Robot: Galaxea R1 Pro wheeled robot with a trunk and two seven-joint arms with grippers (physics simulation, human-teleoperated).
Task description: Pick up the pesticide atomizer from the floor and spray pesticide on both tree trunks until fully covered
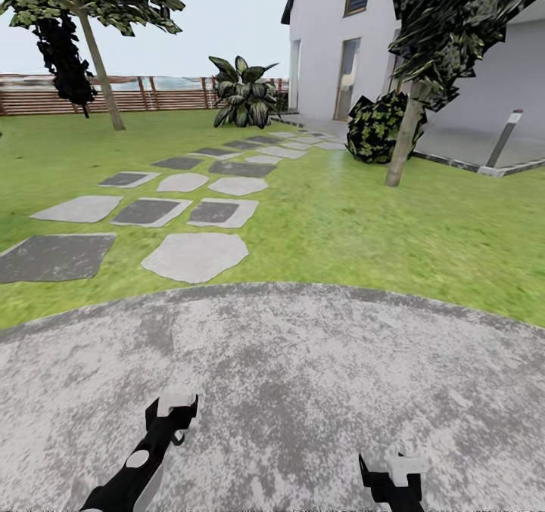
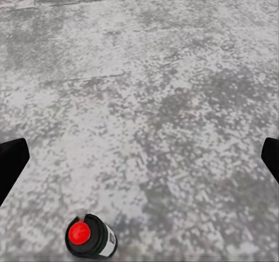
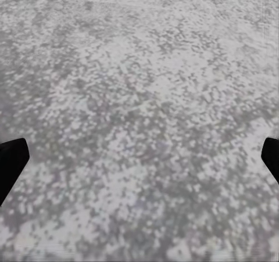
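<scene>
1. The left gripper (image 2: 139, 157) hung with its jaws spread wide over the mottled grey floor (image 2: 151, 88), holding nothing.
2. The pesticide atomizer (image 2: 90, 237) stood upright on that floor below the left gripper, off toward one finger, red top facing the wrist camera, touched by neither finger.
3. The right gripper (image 3: 139, 157) was likewise wide apart and empty above bare paving.
4. In the head view, both arms reached low over the paved patch, edged by grass (image 1: 356, 224).
5. Beyond lay stepping stones (image 1: 195, 256), one tree (image 1: 405, 145) near the white house (image 1: 325, 35), another tree (image 1: 102, 81) by the fence (image 1: 45, 96).
</scene>
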